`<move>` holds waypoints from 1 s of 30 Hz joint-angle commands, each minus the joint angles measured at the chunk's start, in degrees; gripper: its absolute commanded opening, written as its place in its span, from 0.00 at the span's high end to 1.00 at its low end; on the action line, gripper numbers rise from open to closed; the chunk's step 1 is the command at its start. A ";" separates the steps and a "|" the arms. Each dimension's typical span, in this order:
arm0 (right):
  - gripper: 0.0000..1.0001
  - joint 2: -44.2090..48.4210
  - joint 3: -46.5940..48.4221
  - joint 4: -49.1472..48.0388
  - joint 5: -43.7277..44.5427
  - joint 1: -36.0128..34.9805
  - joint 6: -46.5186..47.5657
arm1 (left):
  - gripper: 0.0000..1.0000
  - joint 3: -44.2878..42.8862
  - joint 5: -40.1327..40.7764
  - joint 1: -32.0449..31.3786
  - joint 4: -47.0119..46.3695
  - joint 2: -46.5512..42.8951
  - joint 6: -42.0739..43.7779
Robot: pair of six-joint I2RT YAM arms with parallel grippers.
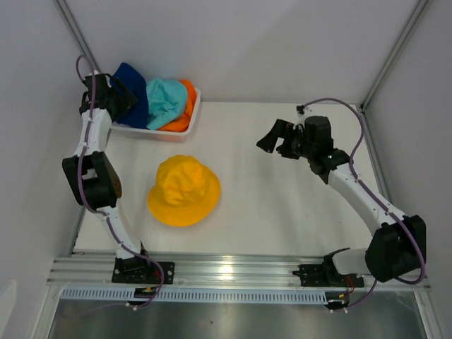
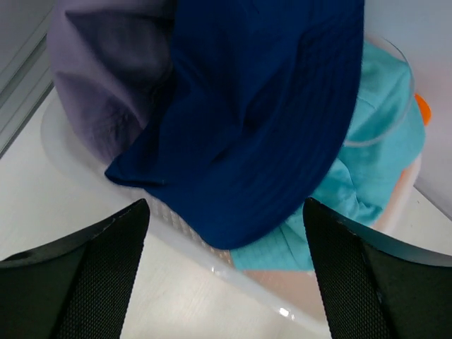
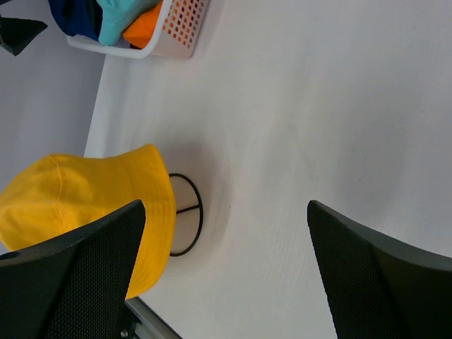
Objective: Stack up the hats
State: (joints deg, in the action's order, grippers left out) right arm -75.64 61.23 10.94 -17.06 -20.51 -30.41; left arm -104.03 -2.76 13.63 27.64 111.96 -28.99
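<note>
Your left gripper (image 2: pixel 226 206) hangs with jaws spread and empty over the navy hat (image 2: pixel 261 106), which lies in the basket (image 1: pixel 167 133) at the table's (image 1: pixel 282 205) far left corner. Pinch its brim alone and avoid the lavender hat (image 2: pixel 99 78). The yellow hat (image 1: pixel 185 189) sits left of centre. Your right gripper (image 1: pixel 279 139) is spread and empty.

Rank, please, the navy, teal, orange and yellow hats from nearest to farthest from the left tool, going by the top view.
1. Navy hat: left end of the basket, right beside the left tool.
2. Teal hat: middle of the basket.
3. Orange hat: right end of the basket.
4. Yellow hat: alone on the table, towards the arm bases.
</note>
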 commanded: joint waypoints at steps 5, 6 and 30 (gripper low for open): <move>0.01 -6.27 8.02 -4.87 -6.49 3.46 1.06 | 0.15 -15.04 2.24 2.28 -0.66 12.39 -0.10; 0.00 -7.15 8.37 -5.40 -6.84 3.81 0.80 | 0.17 -15.41 2.50 2.37 -0.66 13.10 0.16; 0.01 -10.67 15.75 -16.82 -13.69 2.32 -5.44 | 0.99 -4.53 -5.75 3.95 -6.02 -6.01 7.02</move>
State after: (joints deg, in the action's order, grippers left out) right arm -86.91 72.99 0.73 -27.05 -17.08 -34.35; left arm -110.08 -4.51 17.04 24.80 119.59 -22.92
